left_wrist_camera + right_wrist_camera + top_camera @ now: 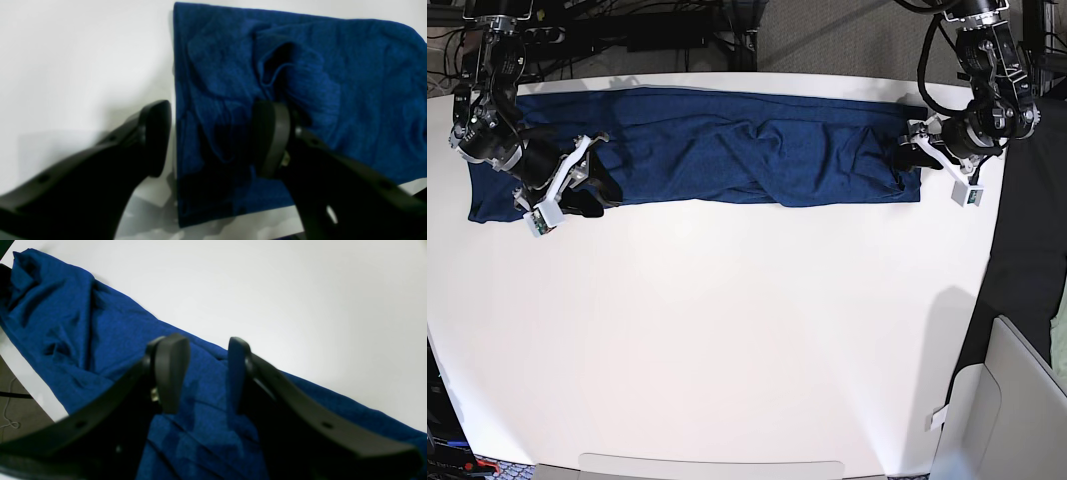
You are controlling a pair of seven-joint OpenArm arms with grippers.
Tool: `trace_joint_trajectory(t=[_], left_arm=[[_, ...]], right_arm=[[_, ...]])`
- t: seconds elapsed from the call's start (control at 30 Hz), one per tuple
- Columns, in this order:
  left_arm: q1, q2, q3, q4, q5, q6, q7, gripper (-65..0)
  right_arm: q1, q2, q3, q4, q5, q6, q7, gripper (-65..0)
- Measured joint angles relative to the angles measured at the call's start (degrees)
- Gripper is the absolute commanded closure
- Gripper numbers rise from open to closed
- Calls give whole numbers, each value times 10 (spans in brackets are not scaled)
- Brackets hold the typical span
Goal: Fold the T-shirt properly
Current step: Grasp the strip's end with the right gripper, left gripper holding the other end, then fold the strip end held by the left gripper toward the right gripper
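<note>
Left end effector [213,140] part-open over T-shirt [727,145] edge, right end effector [200,373] part-open, empty

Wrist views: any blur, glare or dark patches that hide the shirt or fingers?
Left wrist: soft throughout; fingers near-black, shadowing the shirt between them; no glare. Right wrist: fingers blurred, shirt folds readable. Base: sharp, evenly lit, faint shadow on table.
</note>
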State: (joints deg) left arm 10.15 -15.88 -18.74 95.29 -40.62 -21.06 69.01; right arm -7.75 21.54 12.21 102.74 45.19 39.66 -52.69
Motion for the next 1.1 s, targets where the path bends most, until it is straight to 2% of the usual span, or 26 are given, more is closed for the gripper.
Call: trace_joint_trajectory(t=[0.07,0.17,0.3,0.43,0.47,0.57,0.67,0.8,0.97,1.1], left_arm=[[0,0,7,0,-1,0,0,-366],[-2,2,34,0,-1,0,-4,-310],[-2,5,64,0,-6,0,-12,-187],[-2,7,69,-1,-8,0,-9,-16],[-2,7,68,-1,-9,0,-9,0],[-2,5,61,-1,-10,0,-9,-6],[-1,10,8,-5,-16,-4,2,-5],[-23,1,-45,-9,13,1,17,-6],[-30,4,-52,3,5,1,17,-6],[-24,26,-52,68,9,3,60,-6]], right_arm=[[0,0,0,0,0,0,0,-212],[0,0,0,0,0,0,0,-212],[0,0,0,0,0,0,0,-212],[0,-1,0,0,0,0,0,-212],[0,-1,0,0,0,0,0,-212],[0,0,1,0,0,0,0,-212],[-2,0,18,0,2,0,0,-212],[-2,1,30,0,1,0,-1,-212],[-2,0,49,0,0,0,0,-212],[-3,0,66,-1,0,0,0,-212]])
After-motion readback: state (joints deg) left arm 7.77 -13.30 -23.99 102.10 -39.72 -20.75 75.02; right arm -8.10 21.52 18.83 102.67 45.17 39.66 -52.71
